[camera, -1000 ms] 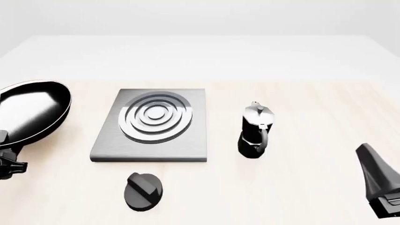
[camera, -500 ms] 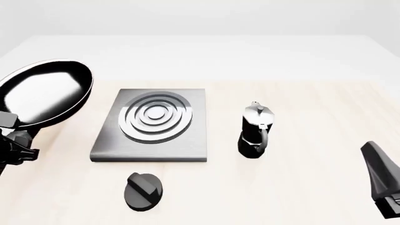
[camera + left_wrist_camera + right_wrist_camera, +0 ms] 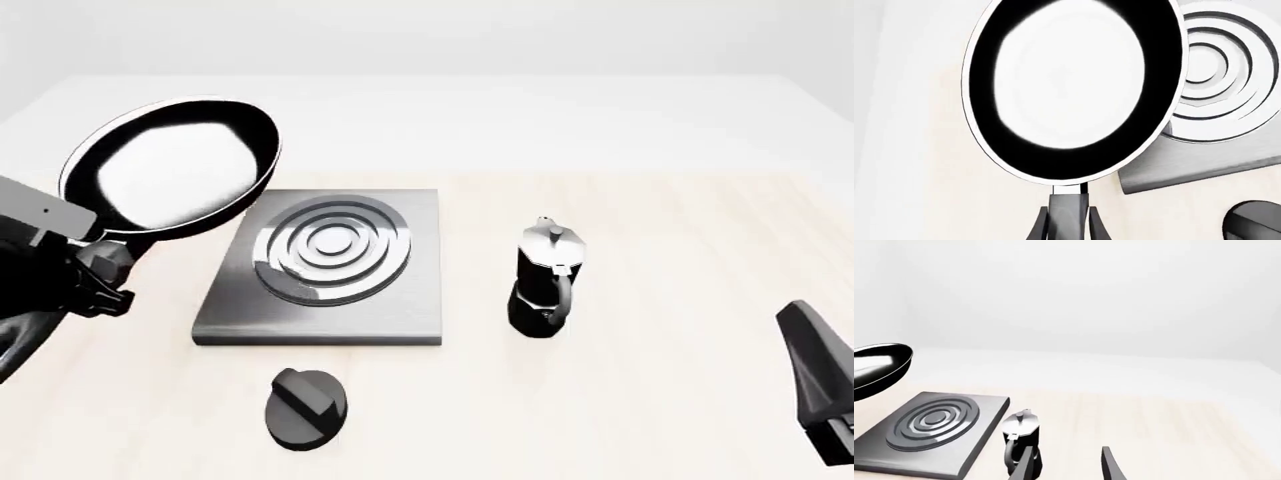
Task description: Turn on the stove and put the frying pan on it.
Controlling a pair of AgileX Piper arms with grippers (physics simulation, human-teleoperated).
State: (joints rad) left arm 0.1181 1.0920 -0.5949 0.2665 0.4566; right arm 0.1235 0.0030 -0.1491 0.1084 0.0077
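The left claw (image 3: 1069,227) grips the pan (image 3: 174,165) by its handle and holds it up in the air, tipped, above the table (image 3: 641,380) at the left edge of the stove (image 3: 327,265). This is the carrying step. The next move is to bring the pan over the rings (image 3: 331,245), make it flat and set it down. The knob (image 3: 307,407) sits near the stove's front edge and looks untouched. The right claw (image 3: 1066,465) is open, holds nothing, and hangs far to the right clear of the pot (image 3: 547,280).
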